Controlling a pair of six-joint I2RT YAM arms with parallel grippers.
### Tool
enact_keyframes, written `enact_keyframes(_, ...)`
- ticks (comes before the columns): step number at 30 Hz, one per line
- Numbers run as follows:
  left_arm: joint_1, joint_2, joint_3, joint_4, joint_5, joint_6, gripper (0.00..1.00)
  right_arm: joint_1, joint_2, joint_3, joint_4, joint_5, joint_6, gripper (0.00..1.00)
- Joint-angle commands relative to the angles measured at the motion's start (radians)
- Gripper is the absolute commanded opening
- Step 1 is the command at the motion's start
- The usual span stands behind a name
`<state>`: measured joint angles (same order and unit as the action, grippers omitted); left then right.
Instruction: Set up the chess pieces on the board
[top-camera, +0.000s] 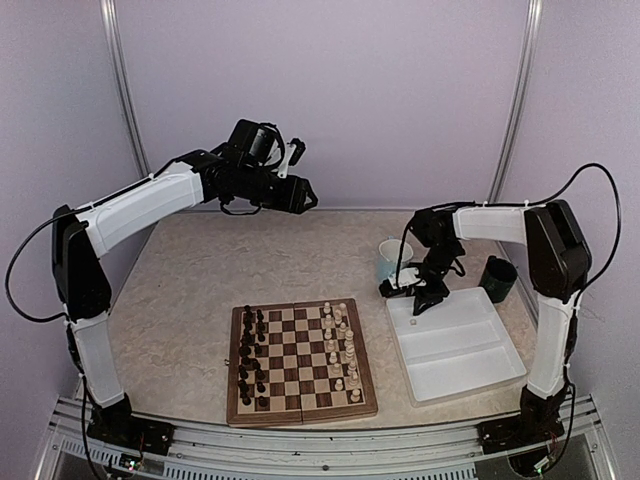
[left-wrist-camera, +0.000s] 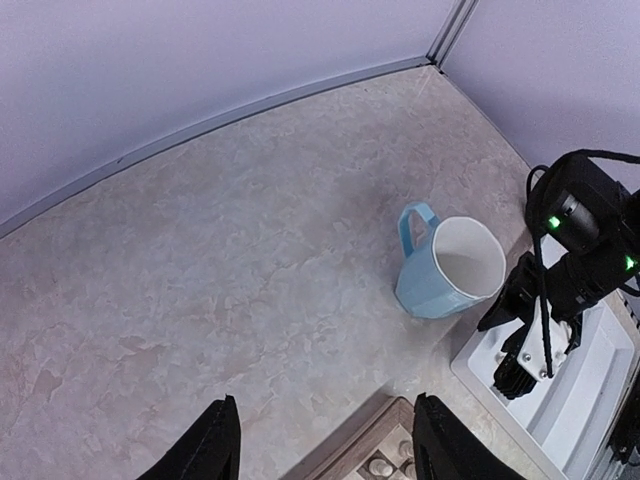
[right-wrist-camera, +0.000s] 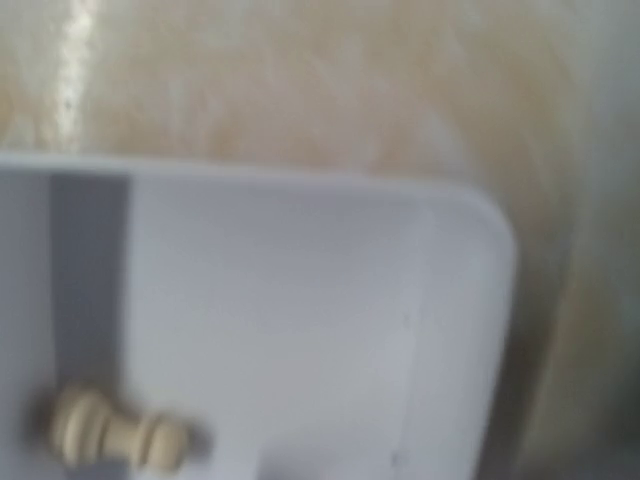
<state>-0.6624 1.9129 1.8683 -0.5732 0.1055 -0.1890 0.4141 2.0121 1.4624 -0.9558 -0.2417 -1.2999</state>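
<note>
Right hand (top-camera: 418, 300) over white tray (top-camera: 470, 372) corner; cream pieces (top-camera: 340, 345) on board (top-camera: 300, 414), right side.

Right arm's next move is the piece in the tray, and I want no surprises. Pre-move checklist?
1. Cream piece lying on its side in white tray: ok.
2. Right gripper over the tray's far end: ok.
3. Its jaws open: ok.
4. Left gripper open, empty, raised well off the board: ok.
5. Blue mug apart from the right arm's fingers: ok.
6. Free square among the cream ranks: cannot tell.
</note>
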Motion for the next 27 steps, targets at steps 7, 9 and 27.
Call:
enact_keyframes(7,0.012,-0.034,-0.017,-0.036,-0.012,0.011,0.59,0.046,0.031,-0.022,-0.017,0.038,-0.288,0.43)
enact_keyframes(9,0.012,-0.044,-0.03,-0.031,-0.017,0.006,0.59,0.042,0.044,0.021,-0.046,0.037,-0.278,0.43)
enact_keyframes(27,0.026,-0.092,-0.096,-0.002,-0.012,0.006,0.59,0.041,-0.066,0.041,-0.15,0.067,-0.381,0.39)
